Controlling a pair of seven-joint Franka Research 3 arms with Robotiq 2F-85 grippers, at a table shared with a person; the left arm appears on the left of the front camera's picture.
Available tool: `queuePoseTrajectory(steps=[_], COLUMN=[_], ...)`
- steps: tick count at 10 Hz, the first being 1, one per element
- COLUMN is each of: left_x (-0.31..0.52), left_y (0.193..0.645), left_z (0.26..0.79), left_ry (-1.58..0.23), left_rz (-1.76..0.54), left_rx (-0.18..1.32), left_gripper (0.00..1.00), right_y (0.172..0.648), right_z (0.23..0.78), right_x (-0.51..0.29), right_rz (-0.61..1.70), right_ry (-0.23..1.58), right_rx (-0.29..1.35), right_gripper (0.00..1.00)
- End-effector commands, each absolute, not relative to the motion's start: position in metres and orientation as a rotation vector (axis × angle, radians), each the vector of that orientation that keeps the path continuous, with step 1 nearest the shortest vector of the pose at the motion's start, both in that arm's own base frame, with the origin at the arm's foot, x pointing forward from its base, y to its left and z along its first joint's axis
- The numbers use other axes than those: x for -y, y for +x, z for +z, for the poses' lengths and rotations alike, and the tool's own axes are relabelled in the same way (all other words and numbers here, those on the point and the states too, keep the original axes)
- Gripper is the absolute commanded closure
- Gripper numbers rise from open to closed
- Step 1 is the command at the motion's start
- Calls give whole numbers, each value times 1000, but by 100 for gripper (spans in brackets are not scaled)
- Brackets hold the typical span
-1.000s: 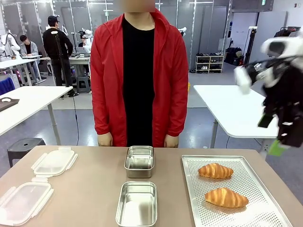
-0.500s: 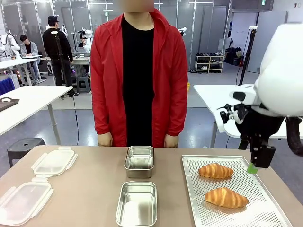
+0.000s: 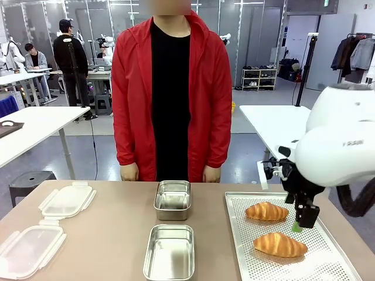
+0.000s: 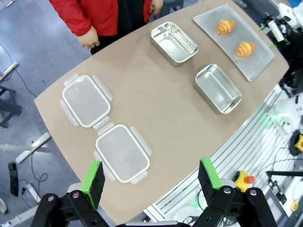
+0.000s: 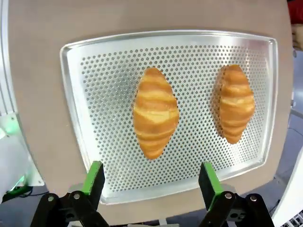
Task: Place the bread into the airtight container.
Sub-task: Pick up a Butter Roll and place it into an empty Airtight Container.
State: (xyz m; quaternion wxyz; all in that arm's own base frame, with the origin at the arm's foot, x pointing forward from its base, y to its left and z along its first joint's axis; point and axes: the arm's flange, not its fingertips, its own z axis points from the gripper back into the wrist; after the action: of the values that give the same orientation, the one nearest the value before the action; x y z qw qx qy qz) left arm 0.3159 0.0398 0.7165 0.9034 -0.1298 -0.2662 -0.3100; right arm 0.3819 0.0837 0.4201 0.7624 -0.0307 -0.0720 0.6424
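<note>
R fingers [image 5: 94,176] spread wide, gripping nothing, above perforated tray [image 5: 85,94]. One bread [image 5: 155,112] lies centred ahead of their gap (untouched), 2nd bread [image 5: 235,103] beside it. L fingers [image 4: 93,176] wide too, over bench [image 4: 156,109] edge.

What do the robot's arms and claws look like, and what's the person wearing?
The right arm is a glossy white rounded shell with faint grey lettering and a black cable beside it. The right claw and left claw are black with green pads. The person wears a red jacket over a black top.
</note>
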Motion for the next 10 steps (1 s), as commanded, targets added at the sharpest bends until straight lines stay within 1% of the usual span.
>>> queuePoseTrajectory(steps=[1, 4, 5, 6, 10], left_x=[-40, -40, -40, -40, -40], left_y=[316, 316, 316, 316, 316], left_z=[718, 718, 718, 718, 718], left_ry=[-265, -265, -265, -265, -265], left_rz=[-646, -646, -646, -646, -646], left_rx=[551, 551, 551, 551, 551], left_gripper=[0, 0, 0, 0, 0], right_y=[402, 408, 410, 412, 419], right_z=[393, 356, 350, 347, 329], right_x=[-82, -83, -81, -80, -81], right_rz=[1397, 1373, 1382, 1385, 1386], right_ry=[-61, -9, -10, 33, 9], right_rx=[152, 146, 141, 160, 161], right_gripper=[0, 0, 0, 0, 0])
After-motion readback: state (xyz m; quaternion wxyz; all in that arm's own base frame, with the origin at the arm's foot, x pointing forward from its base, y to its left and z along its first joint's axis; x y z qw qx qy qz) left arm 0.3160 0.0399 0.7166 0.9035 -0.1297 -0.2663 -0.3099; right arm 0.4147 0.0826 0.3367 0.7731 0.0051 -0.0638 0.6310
